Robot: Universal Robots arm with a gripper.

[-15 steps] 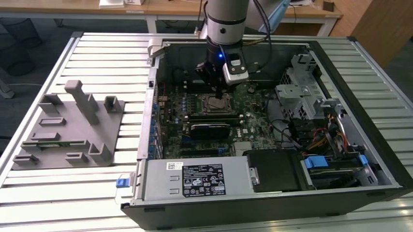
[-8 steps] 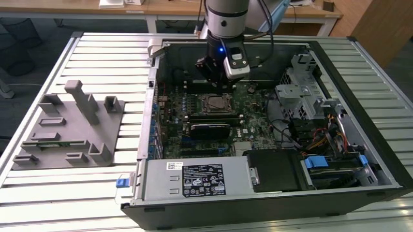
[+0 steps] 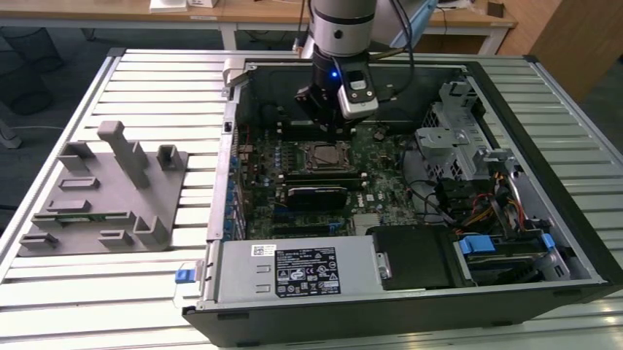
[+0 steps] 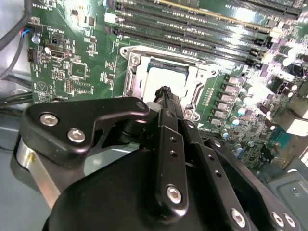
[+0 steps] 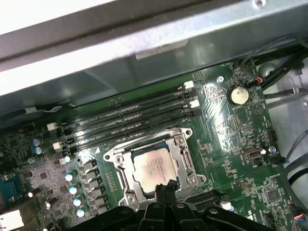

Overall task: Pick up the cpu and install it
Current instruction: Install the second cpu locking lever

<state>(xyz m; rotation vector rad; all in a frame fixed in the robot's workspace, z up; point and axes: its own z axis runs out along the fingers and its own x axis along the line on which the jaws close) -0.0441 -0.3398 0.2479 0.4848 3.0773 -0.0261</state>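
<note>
End effector [image 4: 165, 91] pressed together (empty), hovering above cpu [image 5: 155, 168] seated inside socket frame [image 5: 185, 144].

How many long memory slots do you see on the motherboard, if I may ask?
8 memory slots, four on each side of the cpu socket; more may hide under the pincer.

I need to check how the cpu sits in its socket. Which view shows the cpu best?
The first wrist view: the cpu lies in the metal-framed socket, nearly its whole pale top visible. In the second wrist view the end effector covers part of the cpu. In the exterior view the cpu is a small square.
</note>
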